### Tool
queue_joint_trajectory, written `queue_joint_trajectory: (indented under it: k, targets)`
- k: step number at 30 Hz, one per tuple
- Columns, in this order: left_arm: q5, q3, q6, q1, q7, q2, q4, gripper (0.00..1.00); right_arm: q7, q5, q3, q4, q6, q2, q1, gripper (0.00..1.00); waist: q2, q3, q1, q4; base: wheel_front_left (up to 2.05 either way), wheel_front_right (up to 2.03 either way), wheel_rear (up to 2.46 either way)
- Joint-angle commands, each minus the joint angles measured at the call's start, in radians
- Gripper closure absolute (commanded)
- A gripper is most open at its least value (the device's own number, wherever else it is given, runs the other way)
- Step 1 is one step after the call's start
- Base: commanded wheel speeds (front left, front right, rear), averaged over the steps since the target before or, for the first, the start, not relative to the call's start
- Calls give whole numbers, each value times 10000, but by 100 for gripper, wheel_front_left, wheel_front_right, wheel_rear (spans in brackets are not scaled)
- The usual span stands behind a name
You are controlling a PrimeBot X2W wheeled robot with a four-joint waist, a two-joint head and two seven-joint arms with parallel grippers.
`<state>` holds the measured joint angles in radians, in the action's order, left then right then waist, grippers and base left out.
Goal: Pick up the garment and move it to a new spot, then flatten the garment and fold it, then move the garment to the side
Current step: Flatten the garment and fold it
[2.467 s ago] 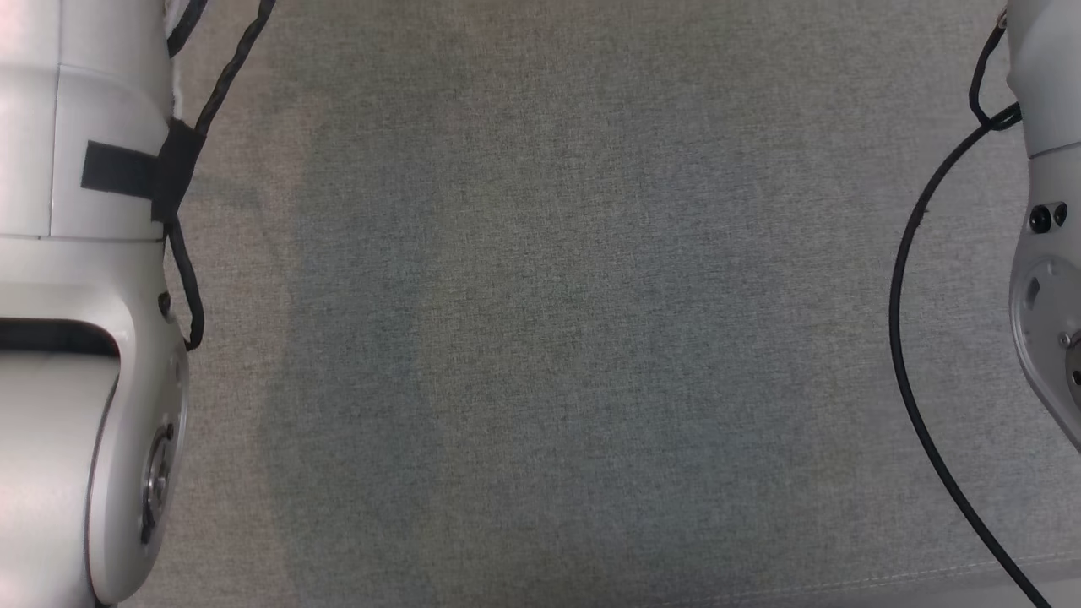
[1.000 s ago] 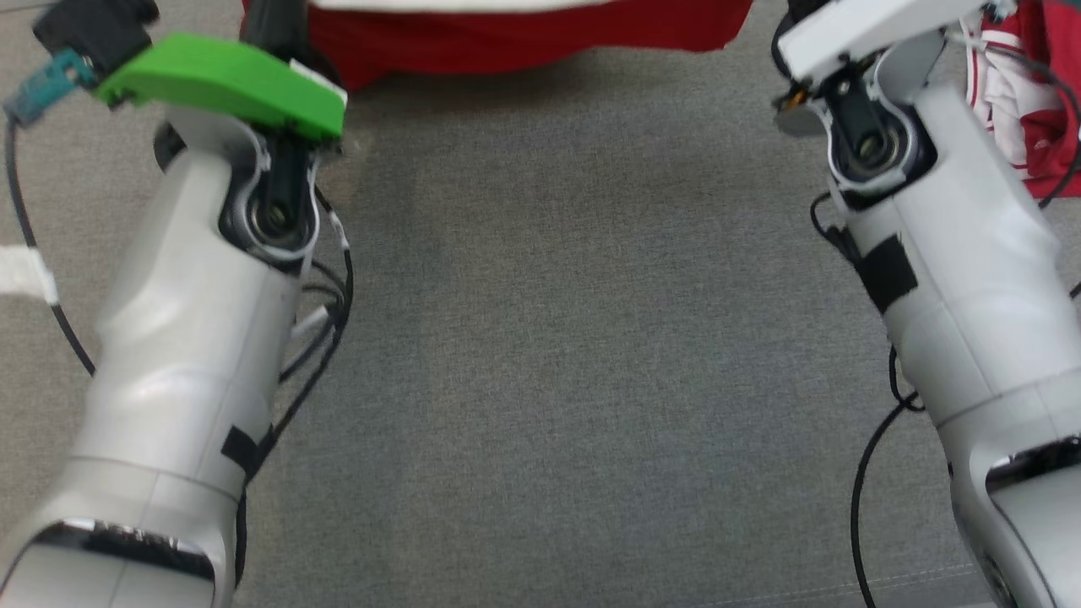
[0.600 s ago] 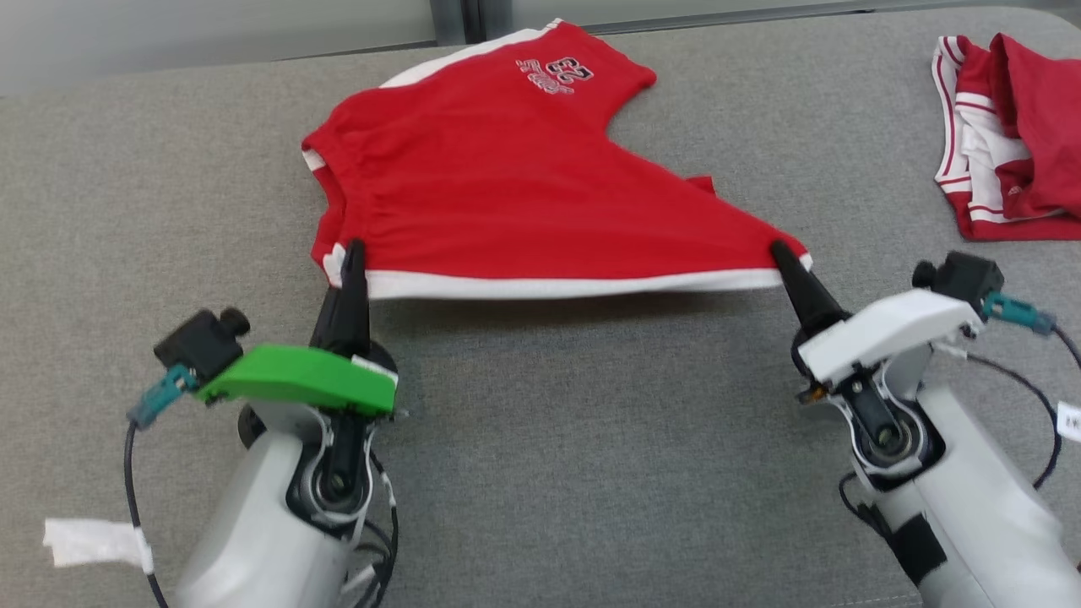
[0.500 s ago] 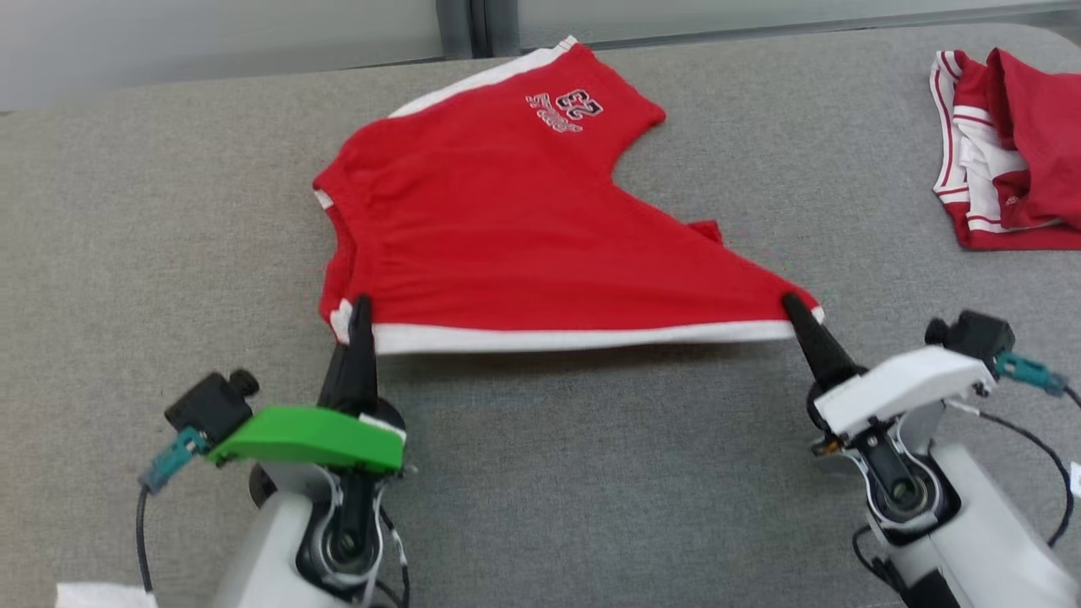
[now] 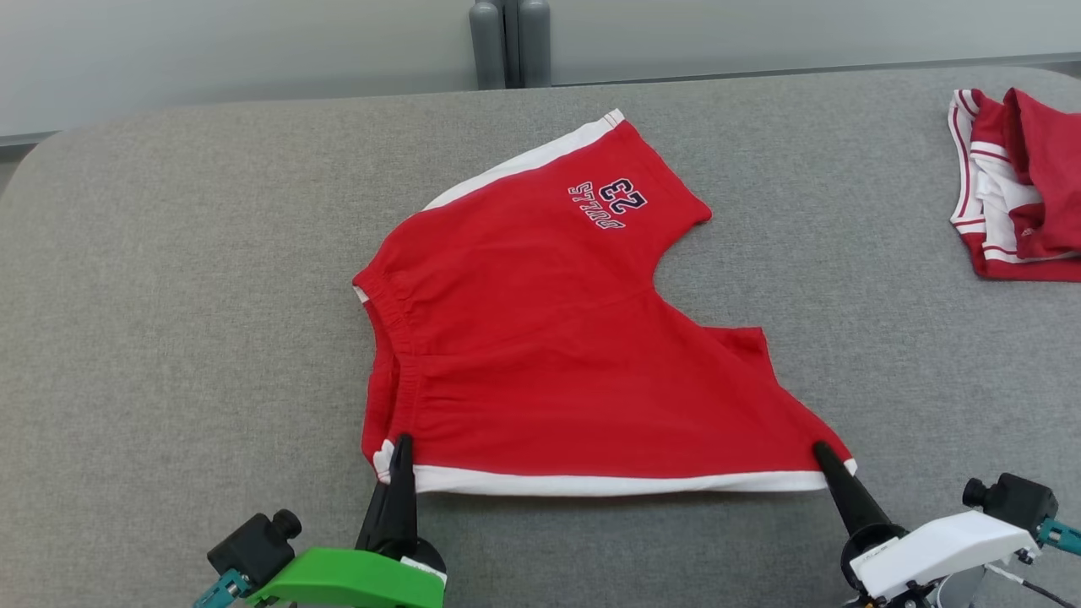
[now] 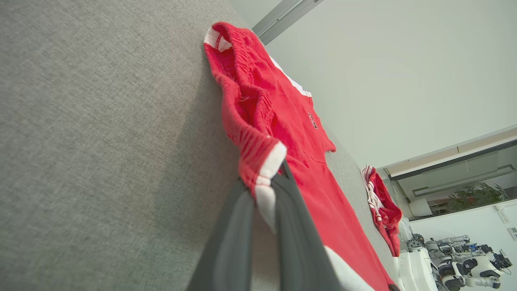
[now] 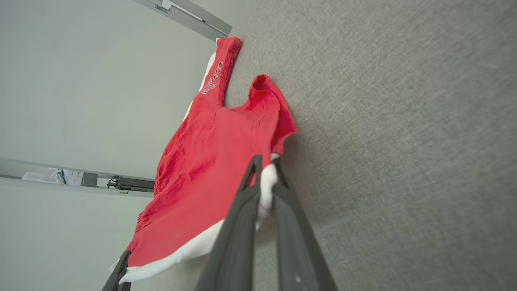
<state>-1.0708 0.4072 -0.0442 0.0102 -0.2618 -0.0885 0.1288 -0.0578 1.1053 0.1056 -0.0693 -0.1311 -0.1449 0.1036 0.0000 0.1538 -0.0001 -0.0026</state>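
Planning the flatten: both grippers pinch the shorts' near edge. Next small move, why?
Likely ease left gripper and right gripper toward the robot, then down: they hold the shorts' stripe taut, and the near hem is folded over.

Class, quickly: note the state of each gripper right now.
Left gripper: shut on the red cloth shorts with white trim, waistband end.
Right gripper: shut on the same shorts, hem end.

On red shorts [image 5: 549, 355], far leg near hem: dark white-outlined print [image 5: 610, 203], upside down in head view. Number "23"; smaller word next to it, apparently "BULLS".
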Motion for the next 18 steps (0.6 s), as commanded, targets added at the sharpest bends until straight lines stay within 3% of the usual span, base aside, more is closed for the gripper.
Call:
queue_joint_trajectory:
  k: [1, 9, 18]
  targets:
    - [83, -29, -56, 14, 15, -114, -137, 100, -155, -228, -298, 277, 10, 96, 72, 100, 0, 48, 1, 46, 0, 0, 0]
    - [42, 66, -39, -764, 288, -54, -286, 100, -1244, -1103, -1455, 739, 10, 697, -1043, 100, 0, 246, 1, 238, 0, 0, 0]
    - [-321, -5, 94, -2538, 669, 161, 286, 100, -2335, -2122, -2123, -476, 7, 882, -3757, 100, 0, 801, 1, 662, 0, 0, 0]
